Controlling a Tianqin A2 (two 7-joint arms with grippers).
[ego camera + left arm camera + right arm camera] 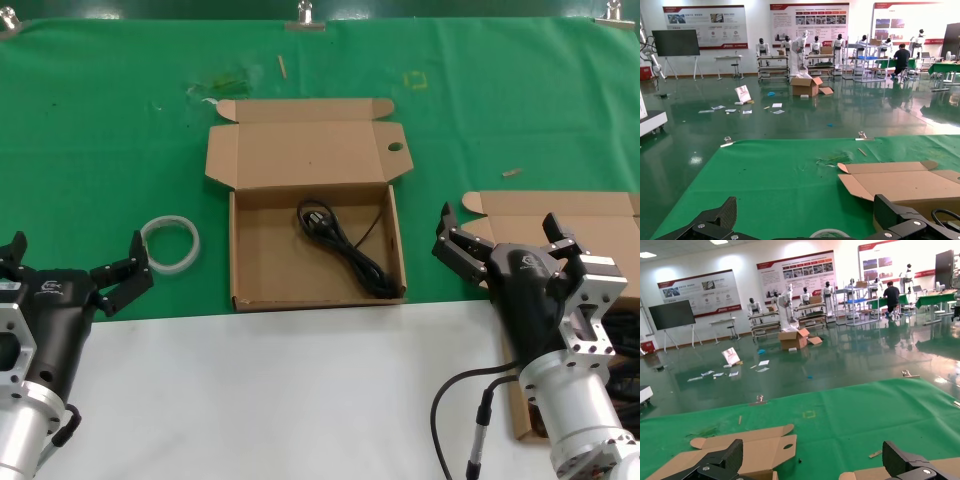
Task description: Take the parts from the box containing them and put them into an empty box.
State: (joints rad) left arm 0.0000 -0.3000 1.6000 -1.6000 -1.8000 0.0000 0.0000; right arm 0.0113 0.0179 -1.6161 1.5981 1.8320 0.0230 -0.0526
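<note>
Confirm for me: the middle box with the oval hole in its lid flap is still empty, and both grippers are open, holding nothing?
Not empty. The head view shows one black power cord lying in the middle box. The rest stands: left gripper and right gripper are open and hold nothing.
</note>
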